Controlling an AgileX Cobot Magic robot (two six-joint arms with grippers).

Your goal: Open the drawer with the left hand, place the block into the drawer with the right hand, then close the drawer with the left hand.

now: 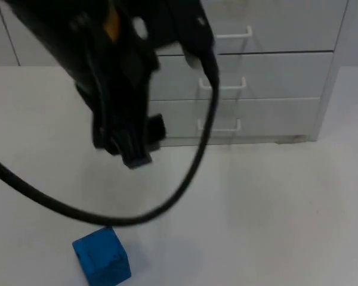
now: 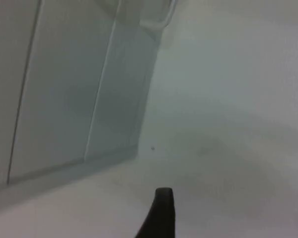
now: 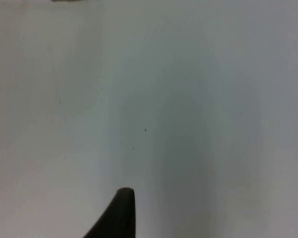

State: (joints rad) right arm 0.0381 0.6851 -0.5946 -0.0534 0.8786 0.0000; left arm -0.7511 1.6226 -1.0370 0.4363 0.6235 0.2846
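My left gripper [image 1: 134, 156] looks like matt black plastic, as does its fingertip [image 2: 160, 213]. The block [image 1: 101, 256] is a saturated blue with a smooth, faintly glossy face. The drawer unit [image 1: 274, 77] has smooth, matt pale-grey fronts with thin white handles [image 1: 222, 84]. The table [image 1: 274, 208] is a smooth, matt white.

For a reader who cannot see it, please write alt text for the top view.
The left gripper hangs over the white table before a grey drawer cabinet with three shut drawers. A blue block stands near the front edge.
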